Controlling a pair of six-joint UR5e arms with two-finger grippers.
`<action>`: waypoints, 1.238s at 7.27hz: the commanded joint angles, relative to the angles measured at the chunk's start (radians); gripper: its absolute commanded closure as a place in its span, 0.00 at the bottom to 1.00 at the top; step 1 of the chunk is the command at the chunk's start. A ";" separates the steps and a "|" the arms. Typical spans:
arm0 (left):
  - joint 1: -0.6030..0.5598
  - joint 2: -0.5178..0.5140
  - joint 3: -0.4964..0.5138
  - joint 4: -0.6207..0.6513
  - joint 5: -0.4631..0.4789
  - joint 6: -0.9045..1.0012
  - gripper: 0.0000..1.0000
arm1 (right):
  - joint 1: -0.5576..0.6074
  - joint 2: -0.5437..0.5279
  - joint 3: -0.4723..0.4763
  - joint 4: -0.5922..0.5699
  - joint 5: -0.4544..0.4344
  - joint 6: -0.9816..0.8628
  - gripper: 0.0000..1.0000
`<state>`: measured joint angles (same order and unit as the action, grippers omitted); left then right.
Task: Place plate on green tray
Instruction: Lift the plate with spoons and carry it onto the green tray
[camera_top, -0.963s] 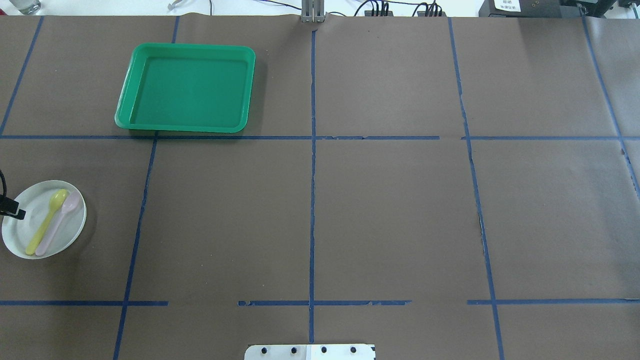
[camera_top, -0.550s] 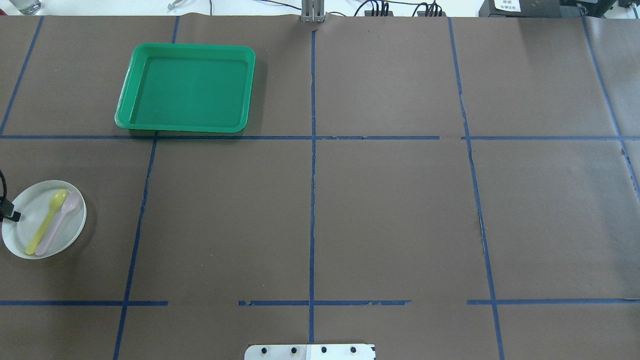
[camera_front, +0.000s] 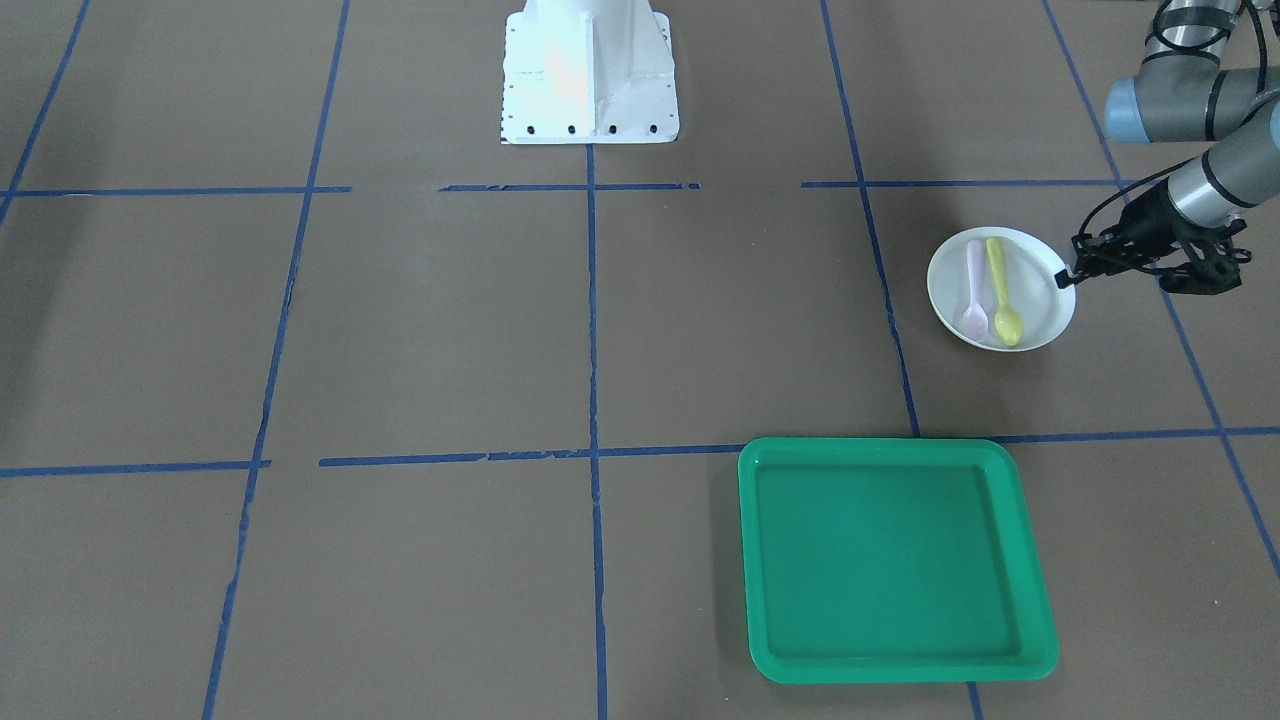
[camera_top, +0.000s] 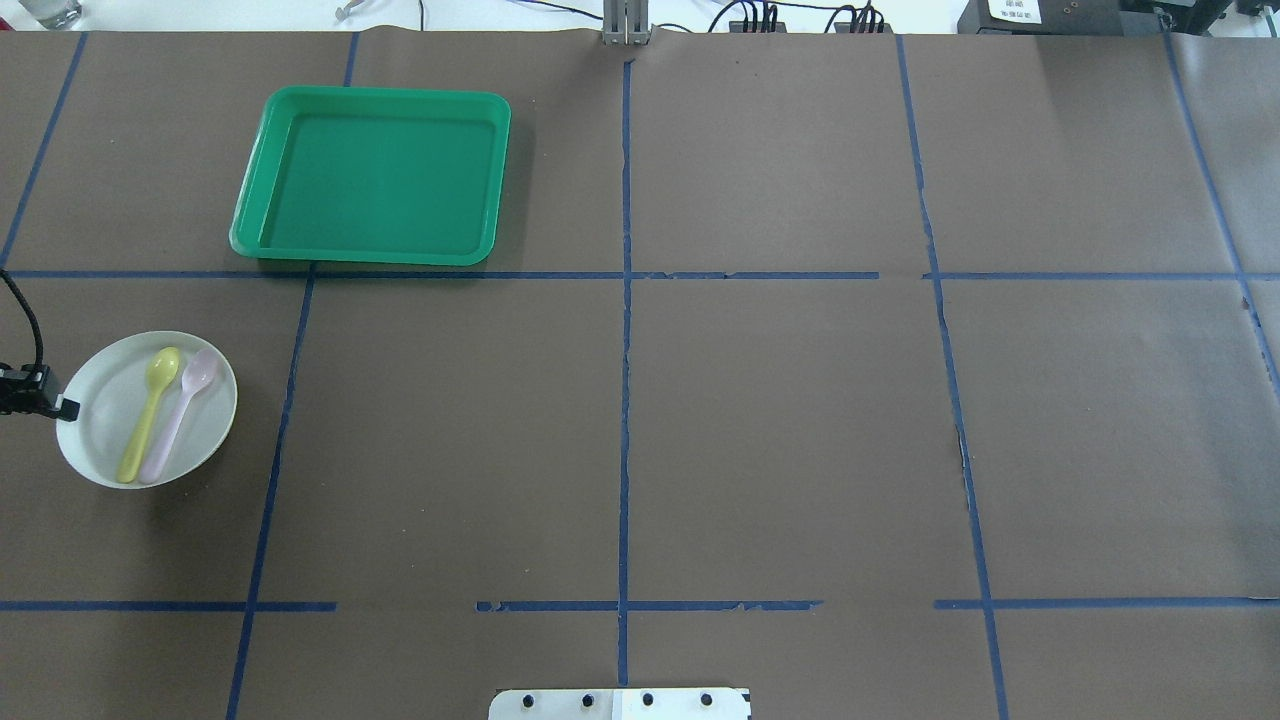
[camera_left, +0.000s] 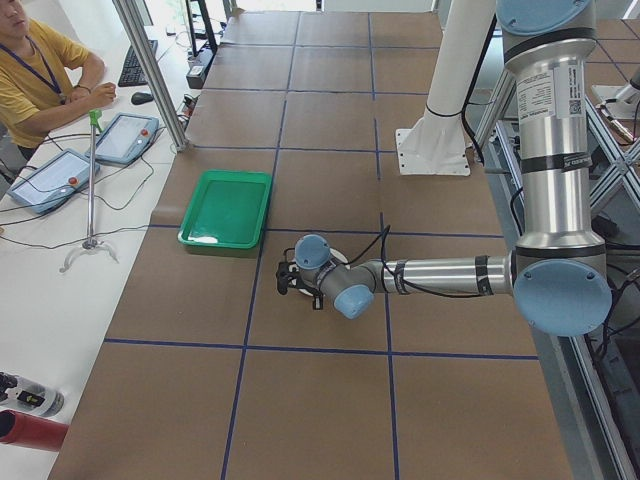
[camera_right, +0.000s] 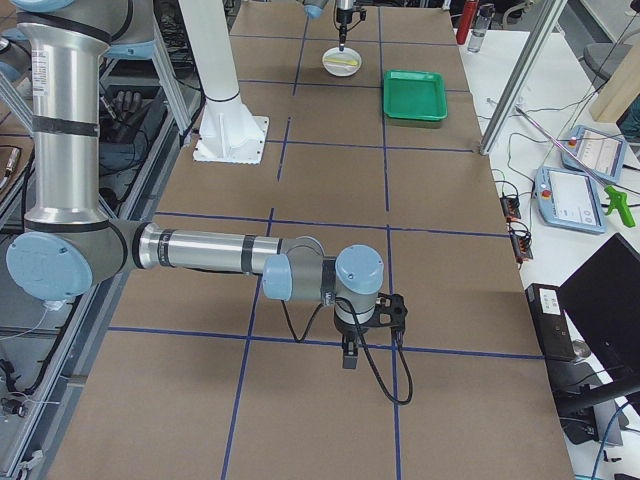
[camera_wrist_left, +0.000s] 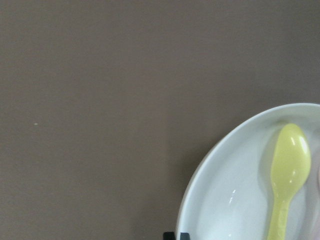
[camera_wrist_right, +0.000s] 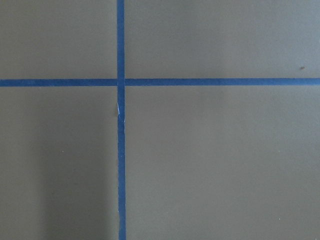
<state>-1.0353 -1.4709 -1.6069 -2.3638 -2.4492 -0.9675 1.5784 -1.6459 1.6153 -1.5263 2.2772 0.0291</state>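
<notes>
The white plate (camera_top: 95, 425) is at the table's left side with a yellow spoon (camera_top: 148, 410) and a pink spoon (camera_top: 185, 405) lying in it. My left gripper (camera_top: 65, 407) is shut on the plate's left rim; in the front view the gripper (camera_front: 1066, 277) pinches the plate (camera_front: 1040, 295) at its right rim. The plate casts a shadow beside it and seems slightly raised. The green tray (camera_top: 370, 93) lies empty farther back, also shown in the front view (camera_front: 880, 446). My right gripper (camera_right: 346, 355) hangs over bare table far away; it is wide open.
The robot's white base (camera_front: 588, 70) stands at the table's near middle. The brown table cover carries blue tape lines (camera_top: 625, 350). An operator (camera_left: 35, 75) sits beyond the far edge next to control tablets (camera_left: 120, 135).
The plate, held at its rim by my left gripper, has moved right and towards the tray, with both spoons still in it. The tray has not moved.
</notes>
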 joint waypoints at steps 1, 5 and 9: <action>0.001 -0.172 -0.018 0.001 -0.059 -0.313 1.00 | 0.000 0.000 0.000 0.000 0.001 0.000 0.00; 0.012 -0.482 0.236 0.015 0.135 -0.658 1.00 | 0.000 0.000 0.000 0.000 0.001 0.000 0.00; 0.008 -0.575 0.412 0.009 0.185 -0.652 1.00 | 0.000 0.000 0.000 0.000 0.001 0.000 0.00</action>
<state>-1.0265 -2.0128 -1.2446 -2.3477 -2.2739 -1.6202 1.5785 -1.6460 1.6153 -1.5263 2.2774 0.0291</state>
